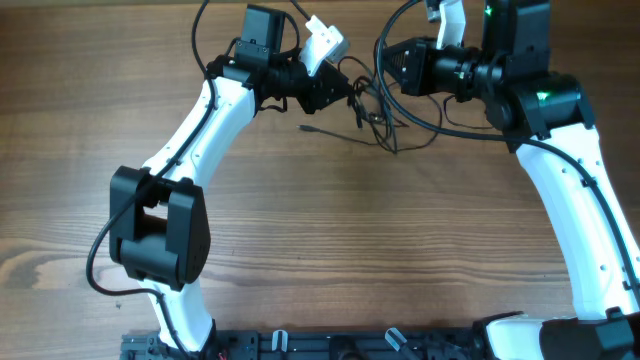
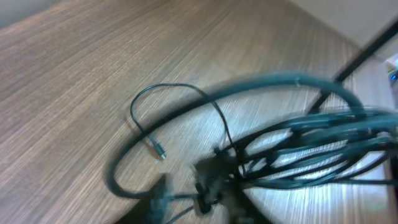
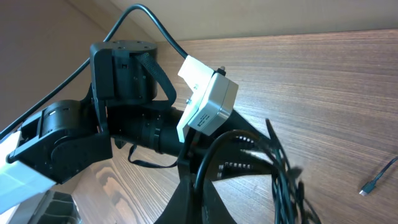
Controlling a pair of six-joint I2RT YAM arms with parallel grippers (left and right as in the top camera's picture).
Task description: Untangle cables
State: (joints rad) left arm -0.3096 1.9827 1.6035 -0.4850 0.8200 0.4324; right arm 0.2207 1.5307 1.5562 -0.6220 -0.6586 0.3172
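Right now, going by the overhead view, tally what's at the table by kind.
Robot arms: 2, the left arm and the right arm
Cable tangle: 1
Total: 3

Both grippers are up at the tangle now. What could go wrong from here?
1. The cables are bunched between the left gripper and right gripper; pulling apart may tighten the knot instead of freeing it.
2. A thicker loop runs around the thin strands and could snag them.
3. The left wrist view is blurred, so its grip is hard to check.
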